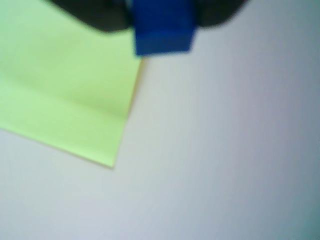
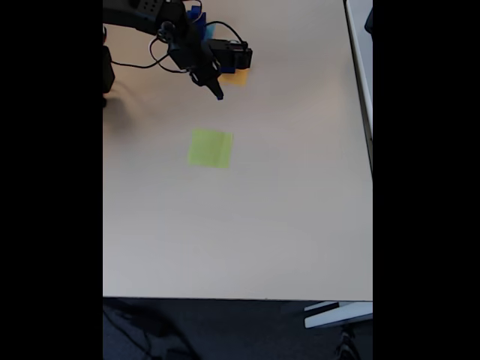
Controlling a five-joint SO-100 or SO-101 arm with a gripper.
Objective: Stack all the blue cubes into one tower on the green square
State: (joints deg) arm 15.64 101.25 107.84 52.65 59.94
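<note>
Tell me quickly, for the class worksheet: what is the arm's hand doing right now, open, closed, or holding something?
Hand: closed on a blue cube, held above the table beside the green square.

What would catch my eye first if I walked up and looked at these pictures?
Probably the green square, a bright patch lying flat and bare in the middle of the pale table in the fixed view. Next, the black robot arm at the table's top left, and in the wrist view a blue cube clamped in its gripper, just past the green paper's edge.
</note>
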